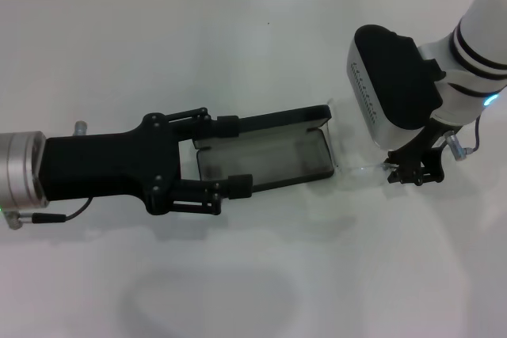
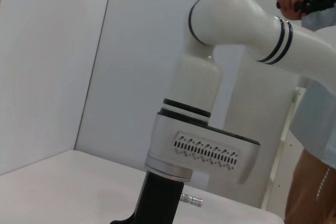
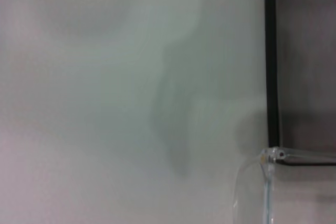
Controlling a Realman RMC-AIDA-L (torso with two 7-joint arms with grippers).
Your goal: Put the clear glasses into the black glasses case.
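The black glasses case [image 1: 265,156] lies open on the white bench [image 1: 238,275], and the left gripper [image 1: 230,156] is spread around its left end. The clear glasses [image 1: 352,148] sit just right of the case, pinched by the right gripper [image 1: 412,172]

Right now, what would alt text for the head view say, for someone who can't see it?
An open black glasses case lies on a white table, with the left gripper open around its left end. The right gripper hangs over clear glasses at the case's right end.
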